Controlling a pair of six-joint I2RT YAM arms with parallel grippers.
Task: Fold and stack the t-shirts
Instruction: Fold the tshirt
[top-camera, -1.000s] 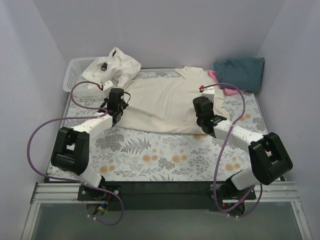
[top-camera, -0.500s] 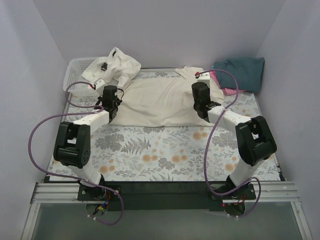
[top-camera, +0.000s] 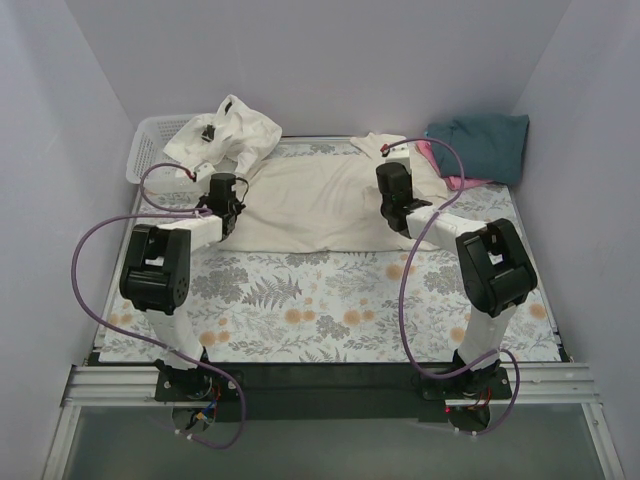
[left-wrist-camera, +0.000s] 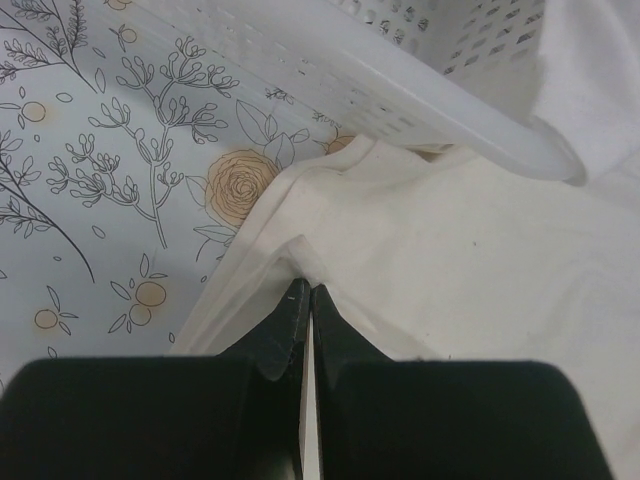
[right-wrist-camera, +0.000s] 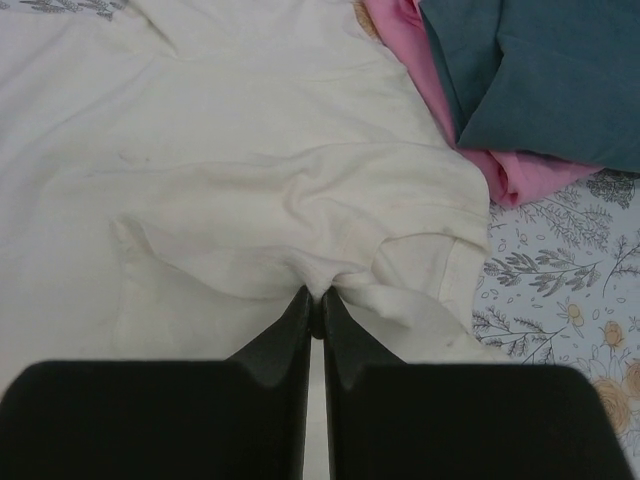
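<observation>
While the left gripper (left-wrist-camera: 303, 290) and right gripper (right-wrist-camera: 315, 295), closed tight, each pinch a tuck of the cream t-shirt (top-camera: 310, 205) spread on the far table (top-camera: 300, 300), either thin hold may slip and skew the fold

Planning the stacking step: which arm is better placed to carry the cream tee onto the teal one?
Right, likely: the right pincer grips the cream tee near the teal tee; the left pincer is by the basket.
</observation>
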